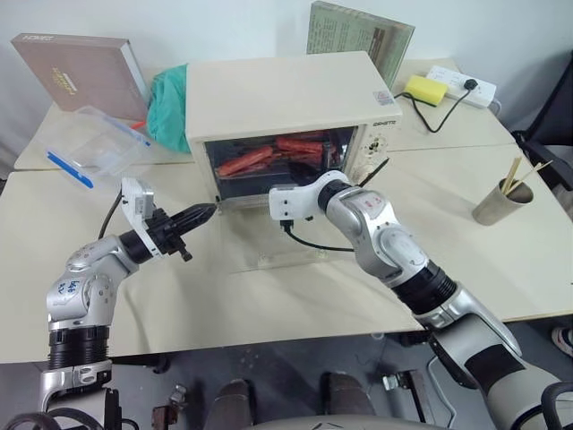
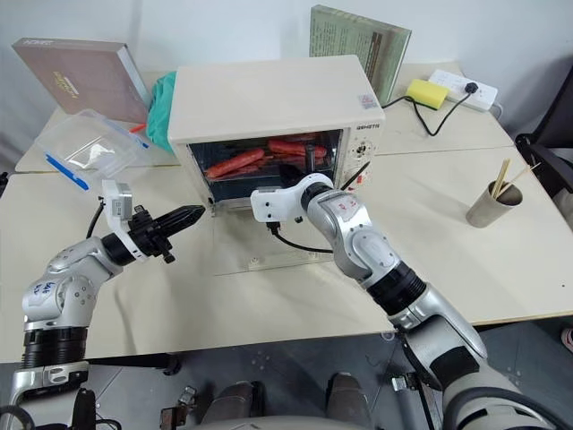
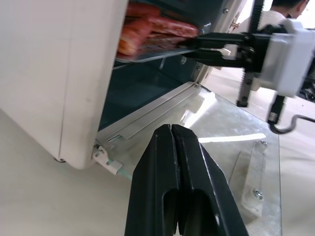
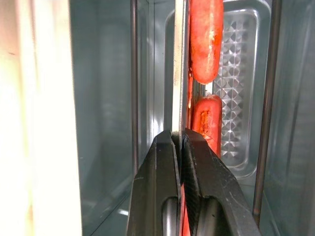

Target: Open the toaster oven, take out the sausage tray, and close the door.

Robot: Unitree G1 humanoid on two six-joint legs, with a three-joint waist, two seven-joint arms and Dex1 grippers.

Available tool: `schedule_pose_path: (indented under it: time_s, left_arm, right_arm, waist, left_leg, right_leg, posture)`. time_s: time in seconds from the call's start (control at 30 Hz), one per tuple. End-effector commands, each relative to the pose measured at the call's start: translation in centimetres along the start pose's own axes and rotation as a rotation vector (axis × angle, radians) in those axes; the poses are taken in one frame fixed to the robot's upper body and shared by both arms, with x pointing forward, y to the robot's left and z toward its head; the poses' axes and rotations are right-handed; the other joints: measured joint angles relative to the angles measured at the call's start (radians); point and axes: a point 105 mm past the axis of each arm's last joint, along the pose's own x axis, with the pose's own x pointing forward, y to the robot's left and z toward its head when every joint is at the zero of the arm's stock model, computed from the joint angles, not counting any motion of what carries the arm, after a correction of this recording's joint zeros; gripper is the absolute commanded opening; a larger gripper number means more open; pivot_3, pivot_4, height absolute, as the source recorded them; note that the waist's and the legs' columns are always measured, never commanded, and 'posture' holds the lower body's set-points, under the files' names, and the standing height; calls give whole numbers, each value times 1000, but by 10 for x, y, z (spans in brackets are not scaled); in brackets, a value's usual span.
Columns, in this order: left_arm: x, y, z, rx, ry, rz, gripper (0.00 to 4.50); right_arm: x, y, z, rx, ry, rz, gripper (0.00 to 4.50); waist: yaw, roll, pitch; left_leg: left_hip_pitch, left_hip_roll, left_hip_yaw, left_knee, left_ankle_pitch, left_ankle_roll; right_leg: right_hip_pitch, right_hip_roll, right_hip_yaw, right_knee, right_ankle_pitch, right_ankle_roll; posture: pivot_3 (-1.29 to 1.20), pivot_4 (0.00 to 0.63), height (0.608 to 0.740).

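Plainly, the toaster oven [image 1: 291, 103] sits mid-table with its cavity exposed; the door [image 2: 269, 246] lies folded down flat in front of it, a clear glass panel whose clear bolted strip is at the edge nearest the robot. Inside, on the rack, rests the sausage tray [image 4: 236, 73]; it is a wire grill of parallel metal bars, and several red-orange sausages [image 1: 269, 157] lie along it, glossy and loose rather than fixed in place.

The right gripper [image 4: 180, 142] reaches into the opening; its two black fingers are pinched tight on the thin front rim of the tray, so the opening step looks done and the pull-out is the one in hand. The left gripper [image 3: 172, 142] hovers just outside the oven's left front corner, over the door's hinge end; its fingers are pressed together on nothing.

The risks, as I judge them, follow from that narrow, one-sided hold (a pinch on a thin metal lip gives little resistance to twisting); once the tray leaves the rack its far end could sag, and round sausages would roll toward the low side or off altogether. The rim could also slip from the fingers if the tray catches on the rack rails during the pull. A low exit might scrape the glass door lying below.
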Motion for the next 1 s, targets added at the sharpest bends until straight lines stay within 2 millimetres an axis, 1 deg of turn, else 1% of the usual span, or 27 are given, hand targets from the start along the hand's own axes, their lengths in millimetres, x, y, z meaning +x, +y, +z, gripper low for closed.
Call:
schedule_pose_path:
  time_s: [0.03, 0.2, 0.33, 0.5, 0.63, 0.77, 0.9, 1.0]
  left_arm:
    - [-8, -3, 10, -4, 1, -20, 0]
    - [-18, 3, 13, -15, 11, 1, 0]
    - [-23, 8, 15, -15, 8, 17, 0]
    - [-25, 12, 21, -10, -7, 26, 0]
    - [-25, 10, 20, -18, -3, 17, 0]
    - [-26, 10, 20, -23, 0, 10, 0]
    - [-25, 10, 21, -31, 2, 5, 0]
    - [-27, 13, 20, -33, 5, 4, 0]
  right_arm:
    - [-14, -6, 13, -24, -57, -16, 26]
    - [-25, -9, 20, -47, -80, -39, 26]
    - [-33, -6, 24, -58, -90, -36, 26]
    - [-45, -2, 23, -70, -83, -38, 26]
    - [-53, 0, 22, -69, -89, -39, 26]
    - [-64, 3, 28, -55, -135, -29, 26]
    - [-71, 5, 28, -51, -152, -15, 26]
    - [-77, 1, 24, -62, -165, -47, 26]
  waist:
    - [0, 0, 0]
    - [2, 0, 0]
    - [0, 0, 0]
    - [3, 0, 0]
    - [5, 0, 0]
    - [7, 0, 0]
    - [9, 0, 0]
    - [10, 0, 0]
  left_leg:
    - [0, 0, 0, 0, 0, 0]
    - [0, 0, 0, 0, 0, 0]
    - [0, 0, 1, 0, 0, 0]
    - [0, 0, 1, 0, 0, 0]
    - [0, 0, 1, 0, 0, 0]
    - [0, 0, 1, 0, 0, 0]
    - [0, 0, 1, 0, 0, 0]
    - [0, 0, 1, 0, 0, 0]
  right_leg:
    - [0, 0, 0, 0, 0, 0]
    - [0, 0, 0, 0, 0, 0]
    - [0, 0, 0, 0, 0, 0]
    - [0, 0, 0, 0, 0, 0]
    - [0, 0, 0, 0, 0, 0]
    - [0, 0, 0, 0, 0, 0]
    - [0, 0, 0, 0, 0, 0]
    - [0, 0, 0, 0, 0, 0]
  posture:
    - [0, 150, 740]
    - [0, 150, 740]
    - [0, 150, 740]
    - [0, 150, 740]
    - [0, 150, 740]
    - [0, 150, 740]
    - [0, 150, 740]
    - [0, 150, 740]
